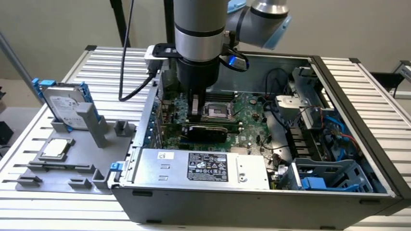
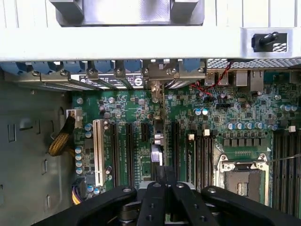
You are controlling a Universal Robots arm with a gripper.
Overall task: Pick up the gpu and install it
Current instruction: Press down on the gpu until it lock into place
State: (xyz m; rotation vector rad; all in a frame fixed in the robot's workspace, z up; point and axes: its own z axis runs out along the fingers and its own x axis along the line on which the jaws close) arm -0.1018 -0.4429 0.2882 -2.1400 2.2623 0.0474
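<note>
Claw (image 2: 163, 175) closed above one gpu (image 2: 158, 141), edge-on over motherboard (image 2: 207, 122) | one hard drive (image 1: 64, 103) | one case (image 1: 359, 96)

Open computer case (image 1: 359, 159) leaves access from above; inside, the power supply (image 1: 205, 166), drive cage (image 1: 334, 178) and loose cables (image 1: 282, 120) crowd the green motherboard (image 1: 247, 113).

Plain beige wall (image 1: 359, 24), slatted metal table (image 1: 372, 86), even indoor light
</note>
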